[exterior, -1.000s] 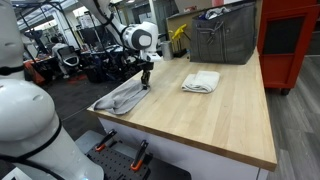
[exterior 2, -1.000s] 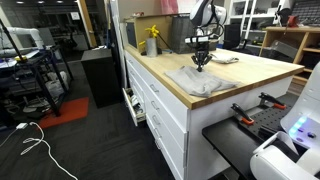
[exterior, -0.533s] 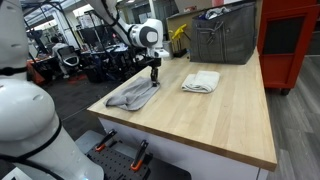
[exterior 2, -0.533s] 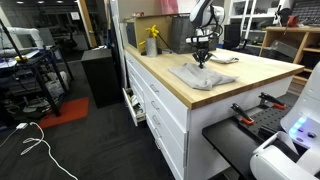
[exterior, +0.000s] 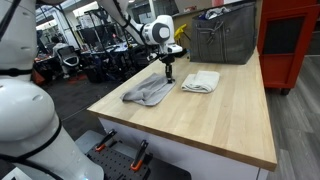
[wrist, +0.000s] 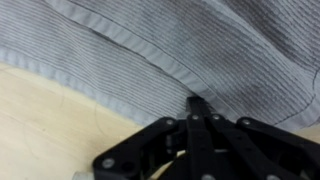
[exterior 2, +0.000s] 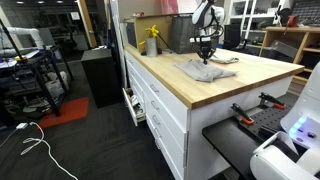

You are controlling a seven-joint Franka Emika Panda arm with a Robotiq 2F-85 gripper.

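Note:
A grey ribbed cloth (exterior: 148,92) (exterior 2: 200,70) lies spread on the wooden tabletop (exterior: 210,125). My gripper (exterior: 168,76) (exterior 2: 207,60) points straight down and is shut on the cloth's edge nearest a folded white towel (exterior: 201,81) (exterior 2: 225,60). In the wrist view the black fingers meet at a pinch (wrist: 197,103) on a hem of the grey cloth (wrist: 160,40), with bare wood (wrist: 45,120) beside it. The pinched corner sits a short way from the towel and does not touch it.
A grey metal bin (exterior: 222,38) stands at the back of the table, with a grey cup with something yellow in it (exterior: 179,38) (exterior 2: 151,42) beside it. A red cabinet (exterior: 290,40) is past the table's far side. White drawers (exterior 2: 160,115) sit under the tabletop.
My gripper has moved along the table toward the white towel, dragging the grey cloth with it away from the table's corner. The jaws have stayed shut.

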